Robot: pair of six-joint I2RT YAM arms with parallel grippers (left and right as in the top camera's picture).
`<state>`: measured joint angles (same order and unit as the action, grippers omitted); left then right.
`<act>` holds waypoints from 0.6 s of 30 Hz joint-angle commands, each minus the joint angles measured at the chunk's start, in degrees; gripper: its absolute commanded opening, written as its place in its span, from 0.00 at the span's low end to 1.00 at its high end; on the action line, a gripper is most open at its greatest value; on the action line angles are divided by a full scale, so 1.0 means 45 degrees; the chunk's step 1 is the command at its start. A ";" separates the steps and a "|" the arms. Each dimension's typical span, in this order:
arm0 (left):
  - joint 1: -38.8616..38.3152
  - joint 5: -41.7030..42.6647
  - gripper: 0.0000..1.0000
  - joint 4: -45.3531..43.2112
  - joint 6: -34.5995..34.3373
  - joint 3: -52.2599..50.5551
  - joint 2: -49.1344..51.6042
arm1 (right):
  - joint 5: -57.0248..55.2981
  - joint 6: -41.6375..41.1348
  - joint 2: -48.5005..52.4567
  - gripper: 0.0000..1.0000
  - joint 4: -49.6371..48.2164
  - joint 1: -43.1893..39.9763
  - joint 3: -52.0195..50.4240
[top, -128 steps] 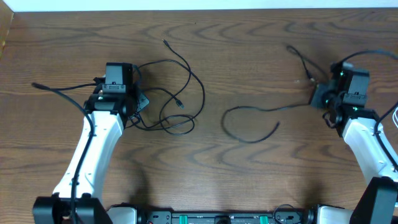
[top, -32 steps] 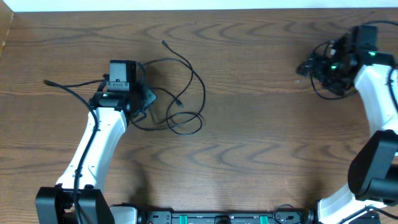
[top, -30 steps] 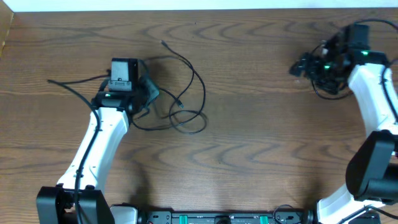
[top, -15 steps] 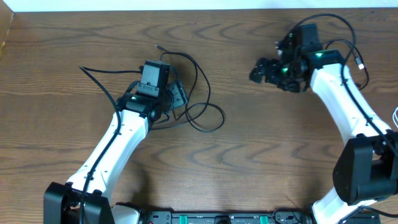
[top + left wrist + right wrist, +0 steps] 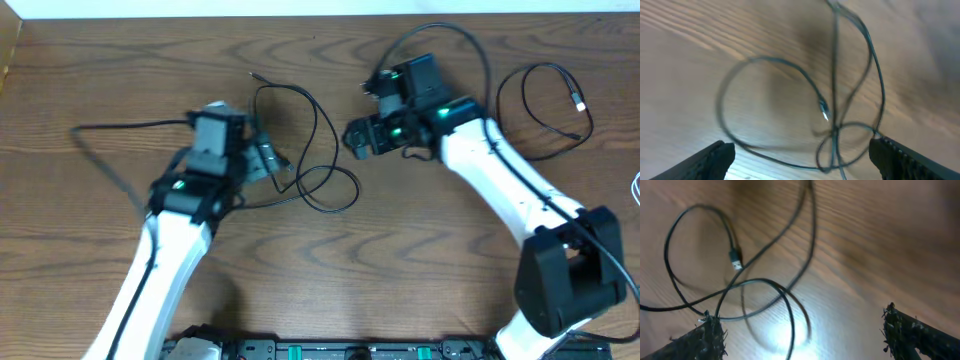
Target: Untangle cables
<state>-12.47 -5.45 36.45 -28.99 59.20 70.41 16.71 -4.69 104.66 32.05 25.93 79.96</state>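
A tangle of thin black cables [image 5: 318,150] lies in crossing loops at the table's middle; a small plug [image 5: 735,260] shows inside one loop. My left gripper [image 5: 268,160] hovers at the tangle's left edge, open and holding nothing. In the left wrist view the loops and a knot-like crossing [image 5: 836,131] lie between and ahead of the left gripper's [image 5: 807,160] wide-apart fingers. My right gripper [image 5: 357,137] hangs just right of the tangle, open and empty. In the right wrist view a cable loop [image 5: 765,295] lies beneath the right gripper [image 5: 807,335]. A separate black cable [image 5: 545,100] lies coiled at the far right.
A white cord's end [image 5: 635,185] shows at the right edge. Thicker black wires [image 5: 120,127] trail from the left arm, and another arcs over the right arm [image 5: 450,32]. The table's far edge [image 5: 320,14] runs along the top.
My left gripper has gone from shut to open, letting go of the cable. The right arm has swung left from the far right to the tangle, leaving the coiled cable behind.
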 commanded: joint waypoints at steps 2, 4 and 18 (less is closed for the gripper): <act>0.0855 -0.1287 0.93 0.0379 -0.0729 0.0204 -0.1117 | -0.1292 0.1506 0.0685 0.99 -0.0568 0.1073 -0.0117; 0.1287 -0.1287 0.93 0.0481 -0.0874 0.0204 -0.1399 | -0.1107 0.2351 0.0724 0.99 -0.0719 0.1559 -0.0117; 0.3934 -0.1282 0.93 0.1598 -0.2152 0.0204 -0.1511 | -0.1253 0.0597 0.0695 0.99 0.3517 0.3944 0.3696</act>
<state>4.38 -10.11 43.09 -37.52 59.20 63.64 11.51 2.74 107.87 45.93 42.02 90.56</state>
